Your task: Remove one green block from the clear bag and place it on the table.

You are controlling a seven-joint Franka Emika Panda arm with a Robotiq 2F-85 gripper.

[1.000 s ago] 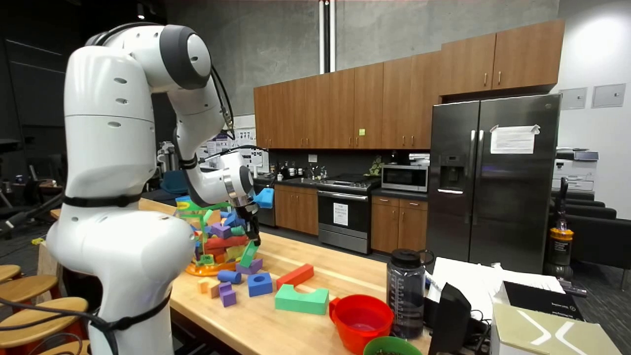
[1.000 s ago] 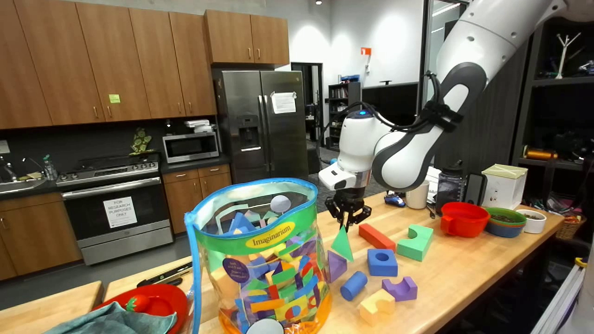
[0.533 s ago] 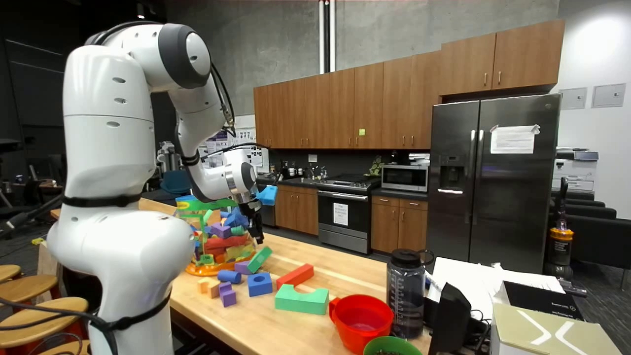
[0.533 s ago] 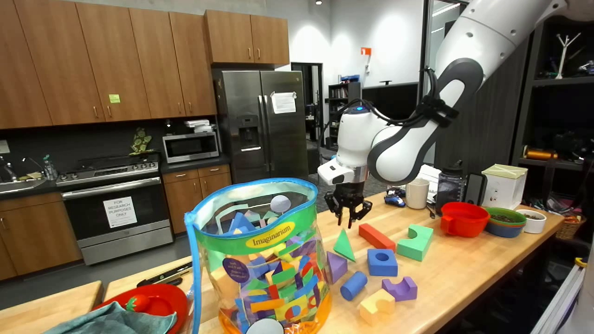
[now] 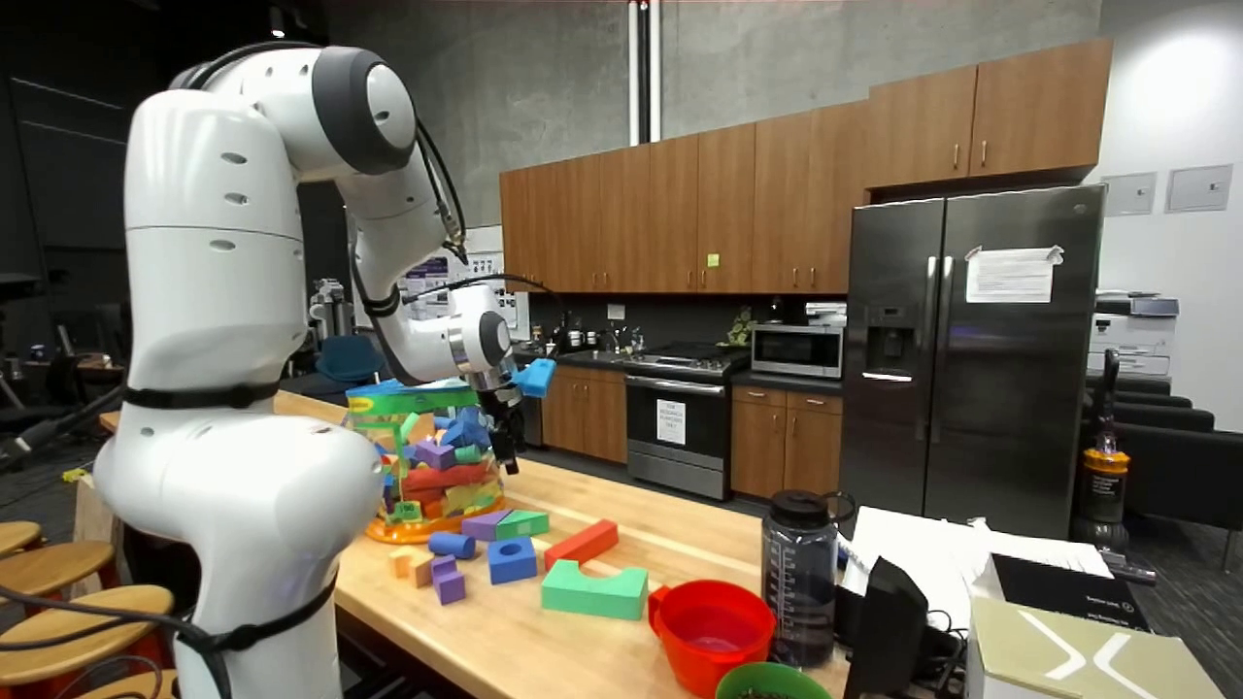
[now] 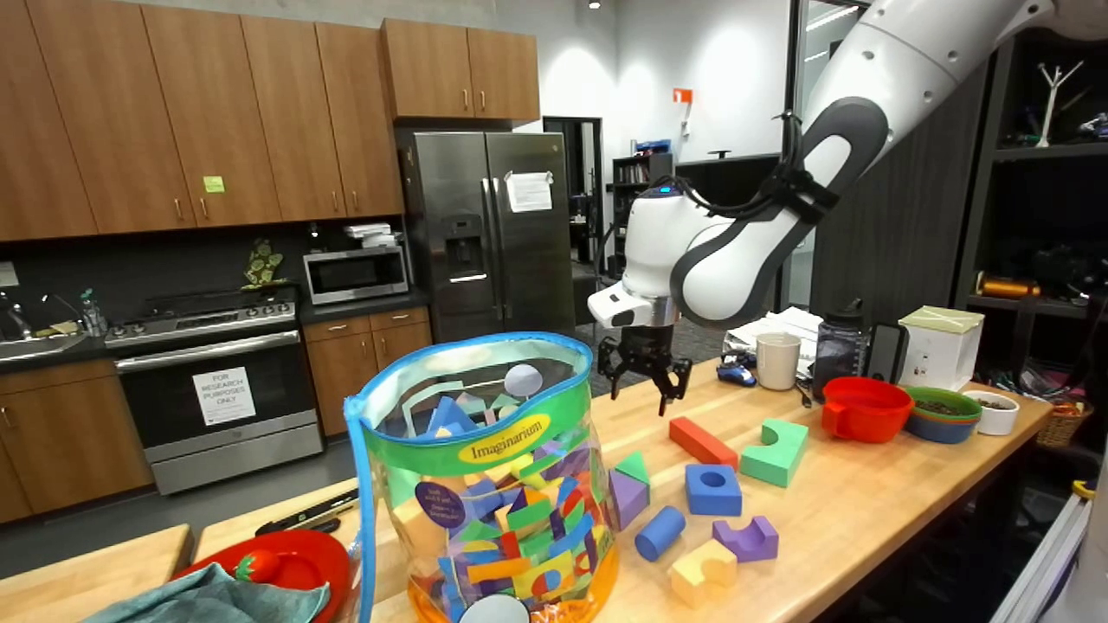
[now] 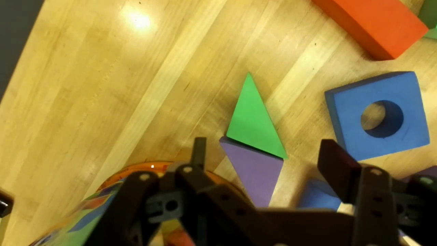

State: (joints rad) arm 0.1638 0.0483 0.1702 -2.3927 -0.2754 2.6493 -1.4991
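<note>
There's the green triangular block (image 7: 255,124), lying flat on the wooden table (image 7: 164,68) outside the clear bag (image 6: 567,420), right beside a purple triangular block (image 7: 257,174); touching it, I think, though it's hard to be sure. Above hangs the gripper (image 6: 639,403), jaws spread wide apart, and the green triangular block sits below them, showing through the gap.

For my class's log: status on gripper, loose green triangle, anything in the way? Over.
Gripper open, holding nothing, above table. Green triangular block lying on table, outside clear bag. Possible snag: purple triangular block close alongside.
</note>
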